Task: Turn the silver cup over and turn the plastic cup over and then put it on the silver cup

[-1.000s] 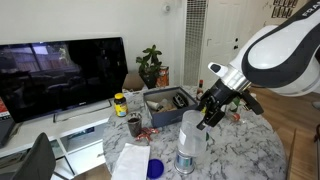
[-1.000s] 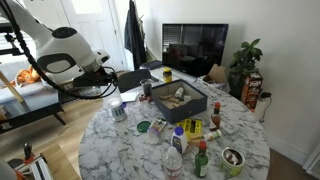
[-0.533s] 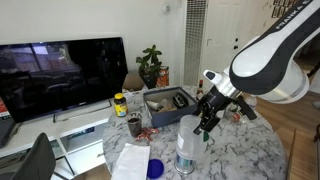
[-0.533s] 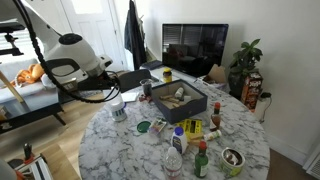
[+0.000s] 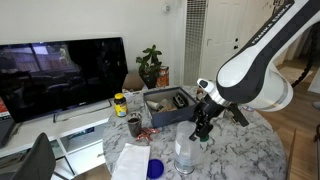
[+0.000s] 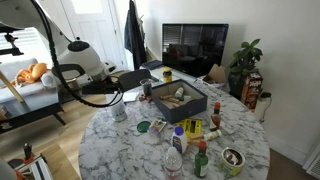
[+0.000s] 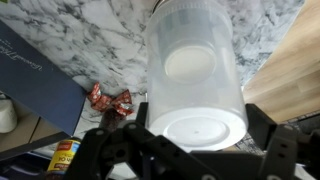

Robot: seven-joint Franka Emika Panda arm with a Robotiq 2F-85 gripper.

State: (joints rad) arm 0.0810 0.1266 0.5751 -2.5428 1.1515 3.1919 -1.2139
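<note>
The arm (image 5: 256,78) has rounded white shells with dark bands at the joints. Its gripper (image 5: 203,128) is black and blocky; a black cable (image 6: 47,25) loops alongside.

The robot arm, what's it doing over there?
The robot's gripper is down at the clear plastic cup, which it holds over the marble table. In the wrist view its jaws sit on either side of the cup, gripping it. The cup is being lowered.
</note>
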